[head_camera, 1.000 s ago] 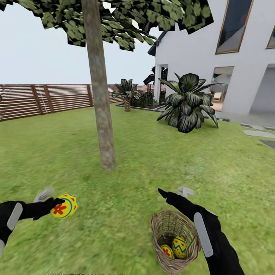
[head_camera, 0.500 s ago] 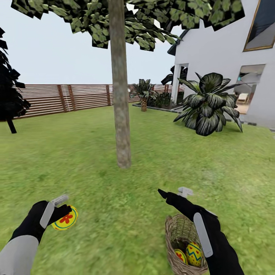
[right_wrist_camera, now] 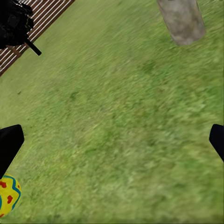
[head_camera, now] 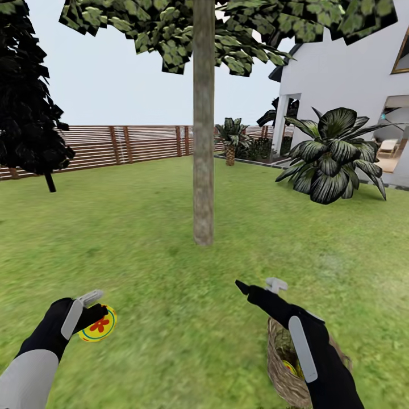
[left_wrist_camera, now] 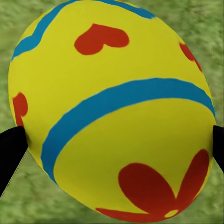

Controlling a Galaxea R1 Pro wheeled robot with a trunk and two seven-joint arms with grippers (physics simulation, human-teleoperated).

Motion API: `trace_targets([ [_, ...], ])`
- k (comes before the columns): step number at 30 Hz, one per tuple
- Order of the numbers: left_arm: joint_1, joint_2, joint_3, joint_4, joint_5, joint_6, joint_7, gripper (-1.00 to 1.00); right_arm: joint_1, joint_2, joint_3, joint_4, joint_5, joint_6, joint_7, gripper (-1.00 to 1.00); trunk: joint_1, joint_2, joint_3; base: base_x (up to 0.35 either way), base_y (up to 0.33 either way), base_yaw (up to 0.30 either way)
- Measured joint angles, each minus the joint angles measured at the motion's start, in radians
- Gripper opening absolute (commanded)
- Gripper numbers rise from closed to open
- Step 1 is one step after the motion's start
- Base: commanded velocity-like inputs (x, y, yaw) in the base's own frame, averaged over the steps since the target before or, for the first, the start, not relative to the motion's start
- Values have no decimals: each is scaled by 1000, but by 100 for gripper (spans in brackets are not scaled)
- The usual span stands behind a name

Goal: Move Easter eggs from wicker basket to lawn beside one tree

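Left pincer (head_camera: 94,315) clamped on egg (head_camera: 99,324); right pincer (head_camera: 257,286) spread wide, holding nothing.
Held egg hangs above lawn (head_camera: 170,272), short of tree (head_camera: 203,170). Basket (head_camera: 282,369) sits under right arm, an egg partly visible inside.

Open lawn (head_camera: 170,272) before tree (head_camera: 203,170)

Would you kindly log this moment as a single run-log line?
left gripper: shut on Easter egg | right gripper: open, above wicker basket | tree: ahead on lawn
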Motion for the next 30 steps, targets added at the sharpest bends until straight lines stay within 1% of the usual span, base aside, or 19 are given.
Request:
trace_targets([
  [8, 0, -1, 0, 0, 0, 0, 0, -100, 1, 1, 1, -11, -2, 2, 2, 100, 0, 0, 0, -230, 214, 0],
  [11, 0, -1, 1, 0, 1, 0, 0, -100, 1, 1, 1, -11, -1, 2, 2, 100, 0, 0, 0, -79, 192, 0],
  [16, 0, 1, -1, 0, 2, 0, -2, -100, 0, 1, 31, -11, 0, 1, -1, 100, -1, 0, 0, 104, 42, 26],
  [18, 0, 2, -1, 0, 3, 0, -4, -100, 0, 1, 35, -11, 0, 1, -2, 100, -1, 0, 0, 204, 4, 156],
  [24, 0, 5, -2, 0, 3, -1, -61, -100, 0, 1, 37, -10, 0, 0, -3, 100, -1, 0, 0, 285, 1, 262],
  [30, 0, 9, 1, 0, 3, 2, -68, -100, 1, 1, 37, -3, 0, 0, -8, 100, 0, 0, 0, 49, 0, 290],
])
